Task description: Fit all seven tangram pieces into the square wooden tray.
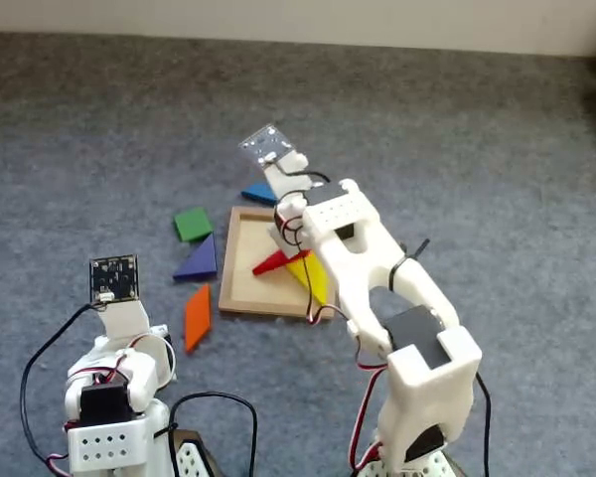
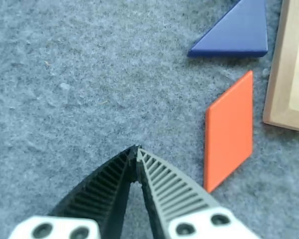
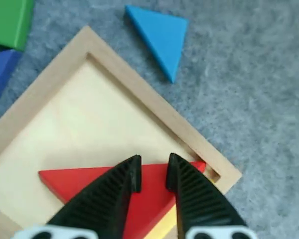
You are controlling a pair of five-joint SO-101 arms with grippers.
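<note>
Square wooden tray (image 1: 228,260) is seen at centre of the high view, flat on grey carpet (image 1: 477,149). Yellow triangle is seated inside it, toward the tray's right and lower side.

Outside the tray:
- green square (image 1: 192,224), left of the tray's upper corner
- dark blue triangle (image 1: 199,260), just below the green square, beside the left rim
- orange parallelogram (image 1: 197,316), lower left of the tray, apart from the rim
- light blue triangle (image 1: 260,192), just above the top rim

Right gripper (image 3: 152,172) is held over the tray at the red triangle, jaws parted by a narrow gap. Contact with the piece cannot be told.

Left gripper (image 2: 136,151) is closed tip to tip and empty, over bare carpet near the orange parallelogram. Left arm (image 1: 109,397) is placed at lower left of frame.
</note>
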